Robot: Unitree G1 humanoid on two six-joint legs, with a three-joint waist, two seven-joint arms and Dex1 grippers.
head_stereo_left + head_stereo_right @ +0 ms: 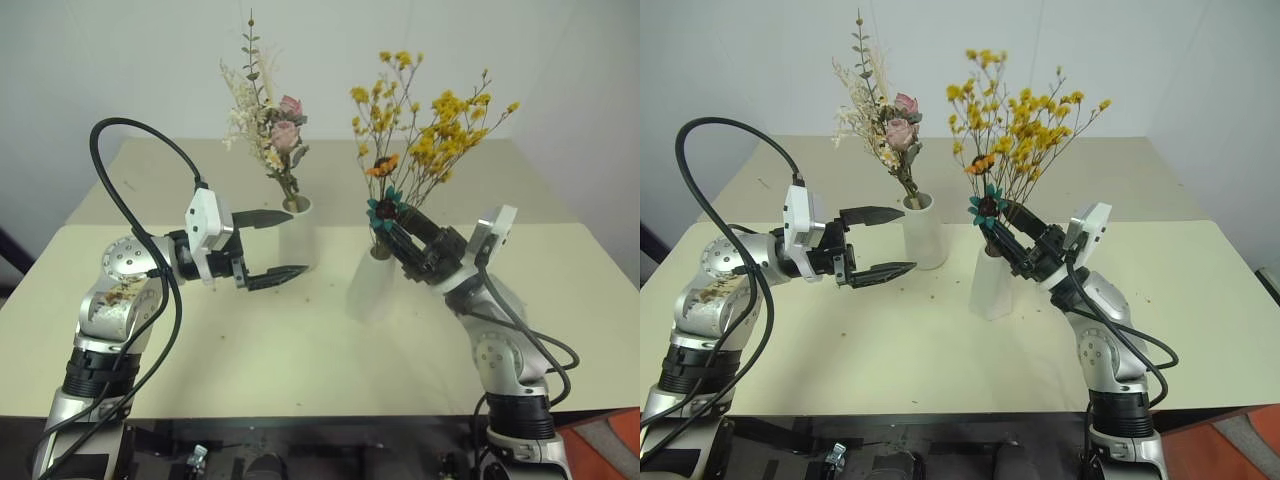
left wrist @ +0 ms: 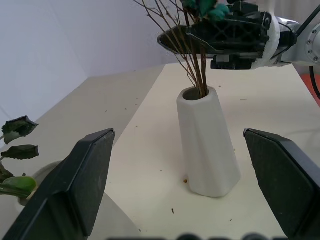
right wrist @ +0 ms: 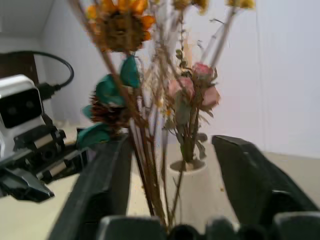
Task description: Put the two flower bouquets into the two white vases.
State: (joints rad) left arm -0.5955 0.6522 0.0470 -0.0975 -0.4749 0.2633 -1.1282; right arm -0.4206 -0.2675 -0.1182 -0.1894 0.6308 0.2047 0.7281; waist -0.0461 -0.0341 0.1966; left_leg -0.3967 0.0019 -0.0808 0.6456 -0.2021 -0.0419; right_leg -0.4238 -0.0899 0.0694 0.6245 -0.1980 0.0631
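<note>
I see yellow spray (image 1: 432, 120) standing in cone vase (image 1: 375, 288), stems between spread fingers of right pincer (image 1: 392, 228), grip released. Left pincer (image 1: 283, 245) gapes empty beside tall vase (image 1: 300, 235) holding rose bouquet (image 1: 268, 122) on counter (image 1: 300, 350).

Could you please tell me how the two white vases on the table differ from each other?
The taller vase is a straight cylinder holding the pink rose bouquet; the shorter vase widens toward its base and holds the yellow spray. Both are matte white and upright.
</note>
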